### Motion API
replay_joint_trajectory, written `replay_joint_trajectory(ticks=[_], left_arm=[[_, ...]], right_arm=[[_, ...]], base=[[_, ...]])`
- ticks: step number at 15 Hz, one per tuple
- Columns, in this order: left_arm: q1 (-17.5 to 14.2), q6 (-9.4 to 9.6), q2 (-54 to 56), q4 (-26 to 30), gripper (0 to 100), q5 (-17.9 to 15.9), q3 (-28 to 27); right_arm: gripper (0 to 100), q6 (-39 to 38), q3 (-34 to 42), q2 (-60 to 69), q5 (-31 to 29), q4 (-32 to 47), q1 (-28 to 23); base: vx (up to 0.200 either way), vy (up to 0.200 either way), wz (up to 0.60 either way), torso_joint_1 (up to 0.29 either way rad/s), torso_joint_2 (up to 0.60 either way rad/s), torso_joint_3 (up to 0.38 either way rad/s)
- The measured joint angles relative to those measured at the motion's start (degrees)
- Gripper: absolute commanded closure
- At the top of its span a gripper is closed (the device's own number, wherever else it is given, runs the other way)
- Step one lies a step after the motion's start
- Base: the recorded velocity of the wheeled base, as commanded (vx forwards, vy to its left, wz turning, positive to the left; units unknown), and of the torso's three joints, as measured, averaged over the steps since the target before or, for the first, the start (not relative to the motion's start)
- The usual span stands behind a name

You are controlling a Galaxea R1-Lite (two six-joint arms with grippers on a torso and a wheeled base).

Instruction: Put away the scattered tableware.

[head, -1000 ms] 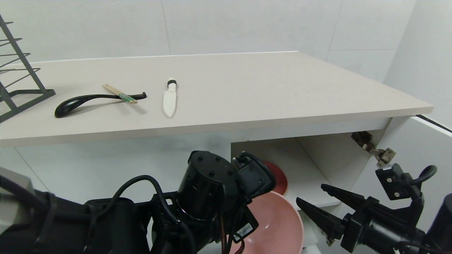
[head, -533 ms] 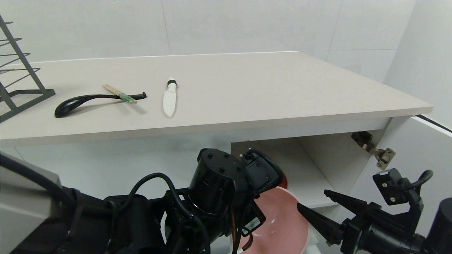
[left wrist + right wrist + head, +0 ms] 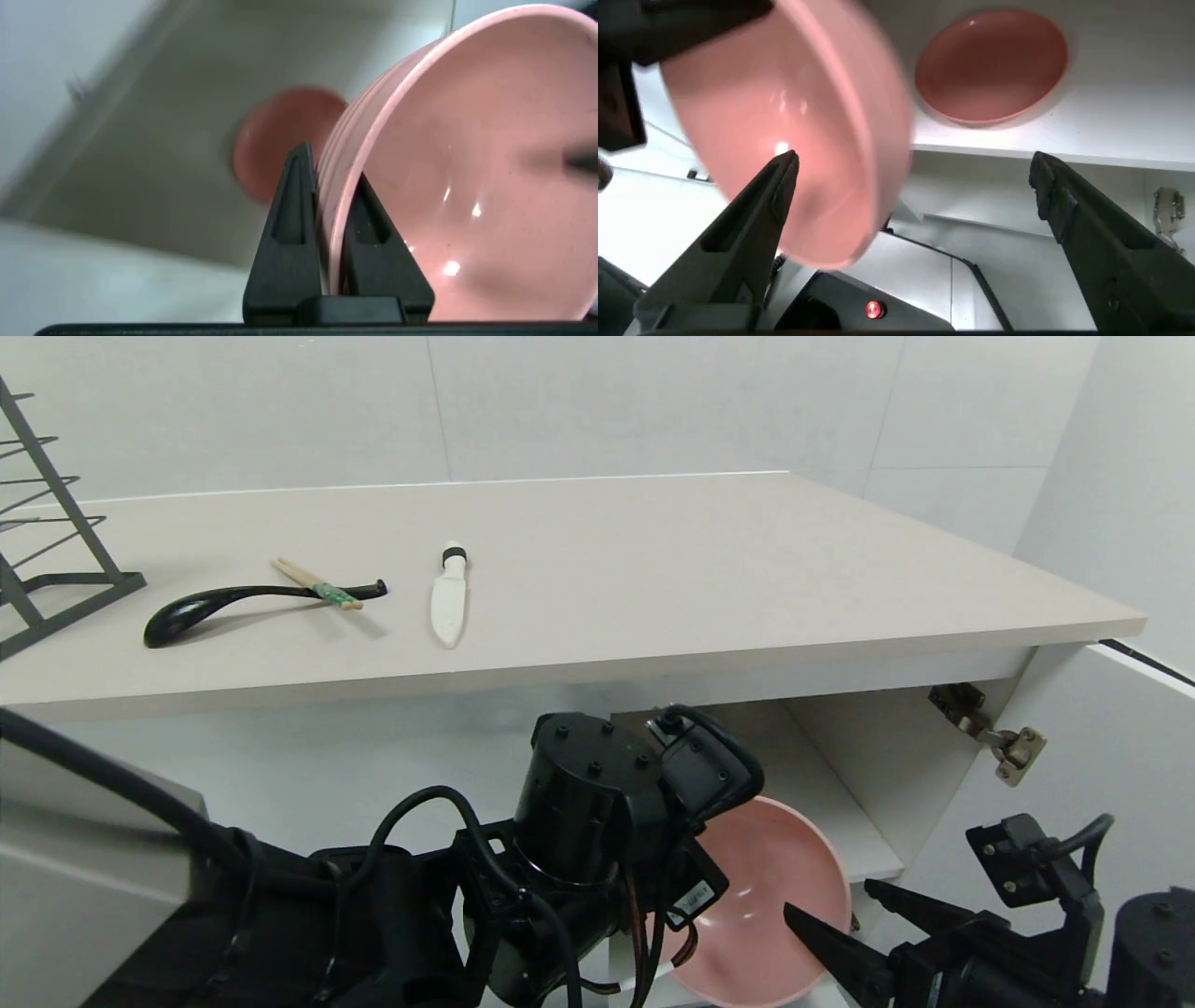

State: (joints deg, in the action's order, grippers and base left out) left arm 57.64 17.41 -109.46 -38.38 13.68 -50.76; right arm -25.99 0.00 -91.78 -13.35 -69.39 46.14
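Fingers first, from the head view: my right fingers (image 3: 831,943) stand apart, low beside the open cabinet door (image 3: 1102,728), with nothing between them. One tip shows just in front of the right side of the pink bowl (image 3: 775,868); I cannot tell whether it touches. The bowl is tilted, its hollow facing me, at the mouth of the cabinet under the desk (image 3: 653,569) and just before the shelf (image 3: 840,831). My left wrist covers the bowl's left rim. Up on the desk lie a black ladle (image 3: 187,611), a pair of chopsticks (image 3: 317,585) resting across its handle, and a white knife (image 3: 450,597) just beside them. A dark wire rack (image 3: 47,541) stands at the desk's far left.

From the left wrist view, my left fingers (image 3: 291,233) are clamped on the bowl's rim, one on the outer wall and the other inside the hollow. Beyond the bowl a red plate (image 3: 280,140) lies flat on the shelf.

From the right wrist view, my right fingers (image 3: 757,233) are spread wide and grip nothing. The bowl (image 3: 803,140) hangs ahead of them, close to one tip and well apart from the other. The plate (image 3: 992,65) lies on the shelf farther in.
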Motion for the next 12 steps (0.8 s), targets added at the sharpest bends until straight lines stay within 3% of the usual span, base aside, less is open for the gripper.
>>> replay_joint_trajectory(ticks=[8, 9, 12], left_arm=[[0.00, -0.01, -1.71, -2.11, 100, 0.04, -1.49], [0.02, -0.01, -1.87, -2.13, 100, 0.02, -1.85], [0.10, -0.01, -2.34, -2.21, 100, -0.02, -2.43]], right_arm=[[0, 0.21, 0.00, -2.43, -1.23, -0.65, -4.25], [100, 0.34, -0.02, -2.97, -1.38, -1.15, -4.25], [100, 0.43, -0.11, -4.38, -1.34, -2.93, -3.73]], base=[[0.000, 0.000, 0.00, 0.000, 0.00, 0.000], [0.000, 0.000, 0.00, 0.000, 0.00, 0.000], [0.000, 0.000, 0.00, 0.000, 0.00, 0.000]])
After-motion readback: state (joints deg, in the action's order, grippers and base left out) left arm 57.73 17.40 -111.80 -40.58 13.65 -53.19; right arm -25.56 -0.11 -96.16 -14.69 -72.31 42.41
